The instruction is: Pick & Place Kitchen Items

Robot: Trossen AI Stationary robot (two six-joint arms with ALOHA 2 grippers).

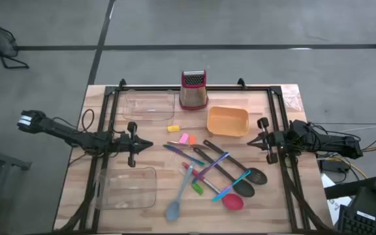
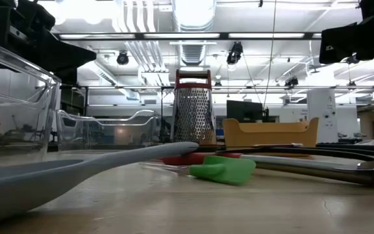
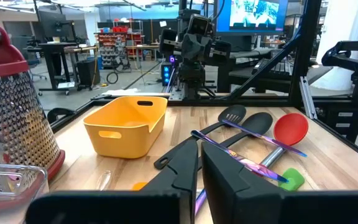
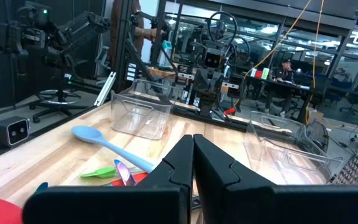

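Note:
The kitchen items lie in a loose heap on the wooden table's middle: two long black spoons (one slotted), a red-headed spoon [image 1: 232, 201], a grey-blue spatula [image 1: 175, 207], thin purple [image 1: 214, 163] and blue [image 1: 230, 186] sticks, and small yellow [image 1: 173, 128], pink [image 1: 183, 138], orange [image 1: 190, 140] and green [image 1: 196, 188] blocks. My left gripper [image 1: 150, 145] hovers left of the heap, shut and empty, pointing right. My right gripper [image 1: 250, 141] hovers right of it, shut and empty, pointing left. The spatula [image 2: 76, 172] and green block [image 2: 223, 170] lie flat on the table.
A red-topped metal grater [image 1: 193, 90] stands at the far middle, with an orange bowl [image 1: 228, 121] beside it. One clear tray [image 1: 150, 106] sits at the far left, another [image 1: 129, 187] at the near left. Black frame rails run along the table's left and right sides.

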